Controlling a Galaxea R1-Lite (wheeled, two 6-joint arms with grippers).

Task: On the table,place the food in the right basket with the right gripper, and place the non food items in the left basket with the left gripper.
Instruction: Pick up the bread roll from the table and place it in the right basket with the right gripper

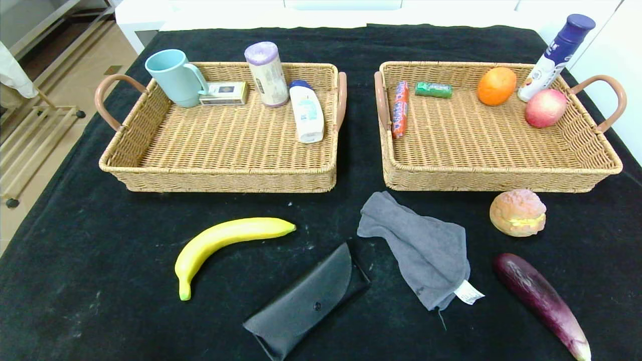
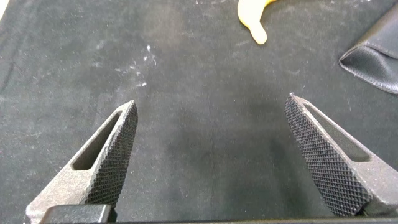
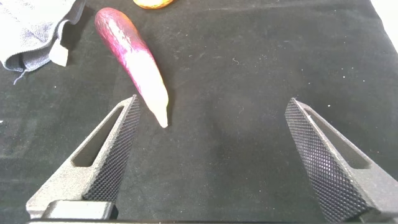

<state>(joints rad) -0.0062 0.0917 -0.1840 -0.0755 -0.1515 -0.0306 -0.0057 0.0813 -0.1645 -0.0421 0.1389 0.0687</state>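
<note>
Your left gripper [image 2: 211, 155] hangs spread wide and empty over bare cloth, the banana [image 2: 255, 15] ahead of its fingertips. Your right gripper [image 3: 211, 155] is likewise spread, the eggplant [image 3: 134, 59] tip just beside one finger [image 3: 115, 152].

Black cloth-covered table [image 1: 75, 281] fills the near ground; beige tiled floor [image 1: 65, 90] and pale metal rack [image 1: 30, 145] at left, white cabinets [image 1: 321, 12] along the far side.
</note>
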